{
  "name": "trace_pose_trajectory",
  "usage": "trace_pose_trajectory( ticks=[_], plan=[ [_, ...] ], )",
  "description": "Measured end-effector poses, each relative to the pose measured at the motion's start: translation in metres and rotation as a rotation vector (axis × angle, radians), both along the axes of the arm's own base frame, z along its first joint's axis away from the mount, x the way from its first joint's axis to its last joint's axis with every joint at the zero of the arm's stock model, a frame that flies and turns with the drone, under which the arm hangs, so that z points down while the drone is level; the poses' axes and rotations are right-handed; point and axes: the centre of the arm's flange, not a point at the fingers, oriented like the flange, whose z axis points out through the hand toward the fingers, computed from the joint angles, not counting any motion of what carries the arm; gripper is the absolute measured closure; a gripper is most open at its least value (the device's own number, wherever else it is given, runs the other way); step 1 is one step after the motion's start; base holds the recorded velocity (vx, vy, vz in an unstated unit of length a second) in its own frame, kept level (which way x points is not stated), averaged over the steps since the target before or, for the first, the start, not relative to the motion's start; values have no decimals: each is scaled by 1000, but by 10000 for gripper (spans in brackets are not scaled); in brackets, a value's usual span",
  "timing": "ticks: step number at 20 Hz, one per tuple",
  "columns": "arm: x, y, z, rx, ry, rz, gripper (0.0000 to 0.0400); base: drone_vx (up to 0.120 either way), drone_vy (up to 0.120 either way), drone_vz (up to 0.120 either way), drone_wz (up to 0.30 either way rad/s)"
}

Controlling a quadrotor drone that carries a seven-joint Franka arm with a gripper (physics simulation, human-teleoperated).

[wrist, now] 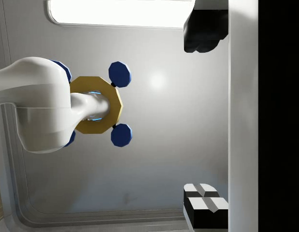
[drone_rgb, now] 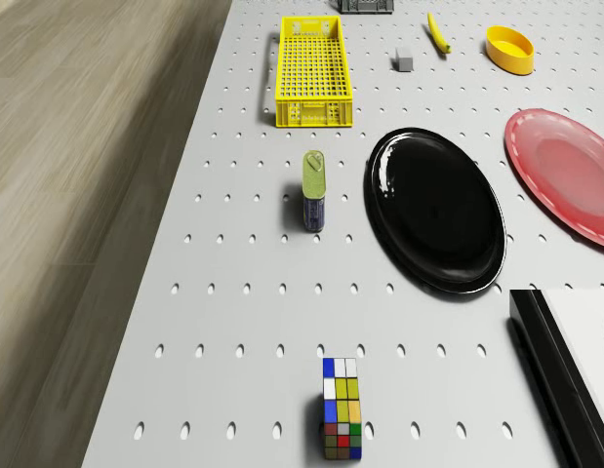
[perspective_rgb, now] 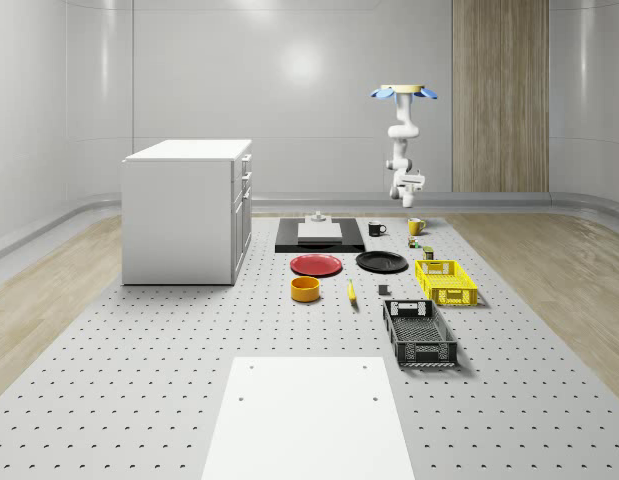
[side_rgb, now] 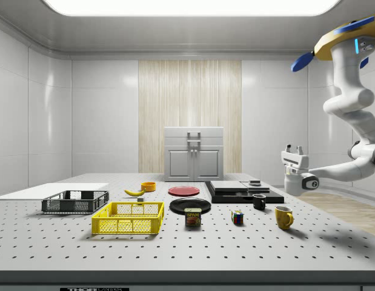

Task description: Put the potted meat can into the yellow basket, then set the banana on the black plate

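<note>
**Drone hovers high; can not yet approached**

The drone (perspective_rgb: 403,92) hovers near the table's far end. Its claw (side_rgb: 292,150) points upward with fingers (wrist: 203,30) spread, holding nothing. Well below and ahead of the claw stands the can (drone_rgb: 314,190), a small rounded metal tin, upright and free. Just past it lies the basket (drone_rgb: 315,71), yellow plastic lattice. I'd swing the claw down first, then descend squarely over the can.
</note>
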Motion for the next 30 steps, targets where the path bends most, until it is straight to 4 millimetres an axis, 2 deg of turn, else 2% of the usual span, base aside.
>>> trace_pose_trajectory(
  ticks=[5, 9, 12, 14, 16, 19, 22, 26, 30],
  plan=[
    [0, 17, -4, -171, -4, -5, 0, 120, 0, 0, 0],
    [0, 42, -16, -451, -6, -13, 0, 120, 0, 0, 0],
    [0, 66, -39, -795, -6, -24, 0, 120, 0, 0, 0],
    [1, 80, -66, -1095, -6, -33, 0, 120, 0, 0, 0],
    [2, 86, -99, -1434, -5, -44, 0, 120, 0, -20, 0],
    [4, 73, -147, -1939, -3, -61, 0, 120, 0, -120, 0],
    [5, 48, -177, -2342, 0, -74, 0, 120, 0, -120, 0],
    [5, 19, -193, -2676, 2, -81, 0, 120, 0, -120, 0],
    [5, 3, -198, -2846, 3, -81, 0, 120, 0, -120, 0]
  ],
)
